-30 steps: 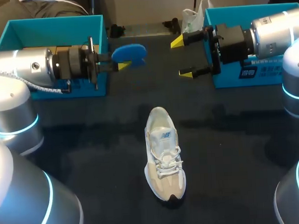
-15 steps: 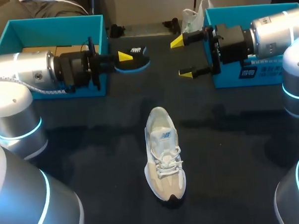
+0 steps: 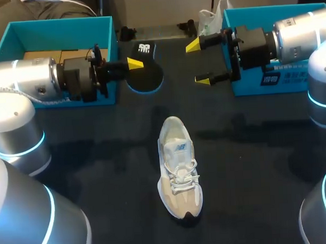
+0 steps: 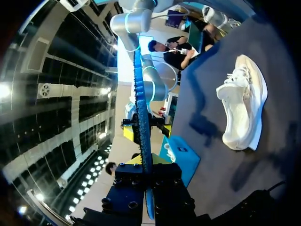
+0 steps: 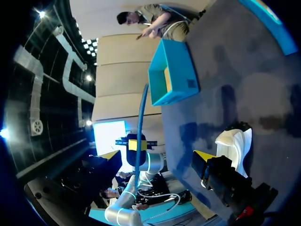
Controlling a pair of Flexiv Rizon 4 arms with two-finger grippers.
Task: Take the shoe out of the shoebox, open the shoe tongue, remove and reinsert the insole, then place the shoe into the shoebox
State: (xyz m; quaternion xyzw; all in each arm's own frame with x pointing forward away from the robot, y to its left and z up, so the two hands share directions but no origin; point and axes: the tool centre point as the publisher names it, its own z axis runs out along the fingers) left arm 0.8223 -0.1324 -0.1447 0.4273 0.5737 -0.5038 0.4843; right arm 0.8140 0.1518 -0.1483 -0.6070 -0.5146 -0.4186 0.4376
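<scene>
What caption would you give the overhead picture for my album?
Left gripper holds the insole, right gripper open opposite it, white shoe lying on the dark table.

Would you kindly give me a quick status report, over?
Left gripper shut on insole, clear of shoe. Right gripper open, empty. Shoe upright on table. Nothing between insole and shoe.

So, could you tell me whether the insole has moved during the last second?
Yes. The insole, in the left gripper, has turned over from blue face to dark face up, and its edge now reaches nearer the shoe, which has stayed put.
</scene>
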